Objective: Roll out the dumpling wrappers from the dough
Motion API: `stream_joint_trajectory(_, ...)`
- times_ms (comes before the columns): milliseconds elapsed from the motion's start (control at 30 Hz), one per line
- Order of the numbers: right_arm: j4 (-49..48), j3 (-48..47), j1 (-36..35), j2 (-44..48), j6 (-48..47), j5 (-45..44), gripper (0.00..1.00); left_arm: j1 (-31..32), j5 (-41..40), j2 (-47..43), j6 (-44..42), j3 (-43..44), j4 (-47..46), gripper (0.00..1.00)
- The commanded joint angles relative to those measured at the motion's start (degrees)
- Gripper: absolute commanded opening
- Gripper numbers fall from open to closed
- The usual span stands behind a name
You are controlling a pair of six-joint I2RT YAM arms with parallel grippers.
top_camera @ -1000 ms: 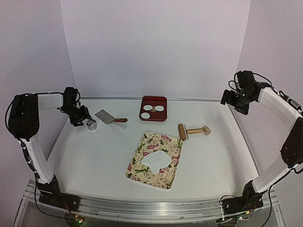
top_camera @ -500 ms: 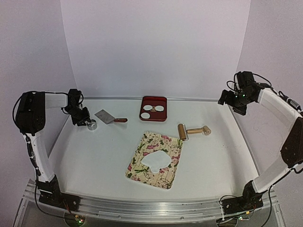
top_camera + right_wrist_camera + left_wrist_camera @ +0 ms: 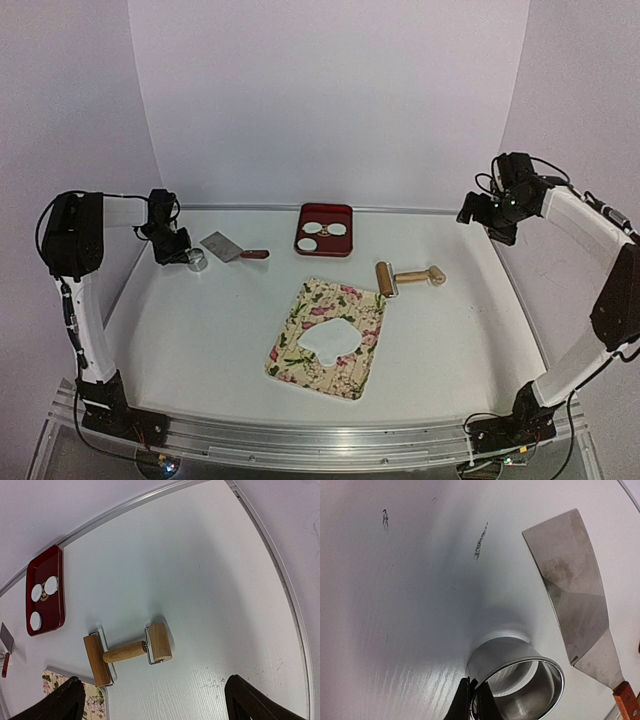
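My left gripper [image 3: 472, 696] is clenched on the near wall of the small shiny metal ring [image 3: 520, 680], one fingertip outside the rim and the other just inside. The ring stands on the white table [image 3: 200, 340]. Just past the ring's far side lies a flat steel scraper with a reddish wooden handle [image 3: 575, 595], close to the ring but apart from it. On the ring's other side there is only bare, lightly scuffed tabletop. From above, these fingers sit near the table's left rear corner, with the side wall close behind them.

My right gripper [image 3: 157, 702] hangs spread wide with nothing between its fingertips [image 3: 65, 700], high over the right rear of the table. Straight below and ahead lies a wooden double-ended rolling pin [image 3: 127, 652], its longer roller right at the floral mat's edge and open white surface on its other sides. The table's raised metal edge [image 3: 280, 580] curves past on my right. Farther off to my left stands a red square tray [image 3: 52, 610] with three round white dumpling wrappers [image 3: 51, 584] lying flat in it. At the lower left is a corner of the floral mat [image 3: 95, 695]. From above, the ragged flat white dough [image 3: 335, 340] lies on that mat, well apart from both my grippers.
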State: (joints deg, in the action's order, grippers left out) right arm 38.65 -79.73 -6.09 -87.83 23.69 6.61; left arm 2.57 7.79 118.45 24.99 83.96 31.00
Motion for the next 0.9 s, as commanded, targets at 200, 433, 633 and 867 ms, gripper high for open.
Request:
stream_joint_trajectory(200, -1.0, -4.0, -0.1, -0.8, -4.5, 4.8, 0.97, -0.3, 0.0, -9.4, -3.2, -3.8, -1.0, 0.0)
stream_joint_trajectory(433, 1.3, -4.3, -0.2, -0.5, -10.6, 10.7, 0.94, 0.2, 0.5, -22.6, -3.8, -11.4, 3.8, 0.0)
stream_joint_trajectory(633, 2.0, -4.0, -0.6, -1.4, -11.3, 16.6, 0.93, 9.7, -1.4, -33.4, 0.1, -17.8, 9.4, 0.0)
stream_joint_trajectory(867, 2.8, -5.6, -8.6, -4.0, -8.1, 16.7, 0.91, 23.7, -3.3, -37.9, 10.3, -20.4, 12.5, 0.0)
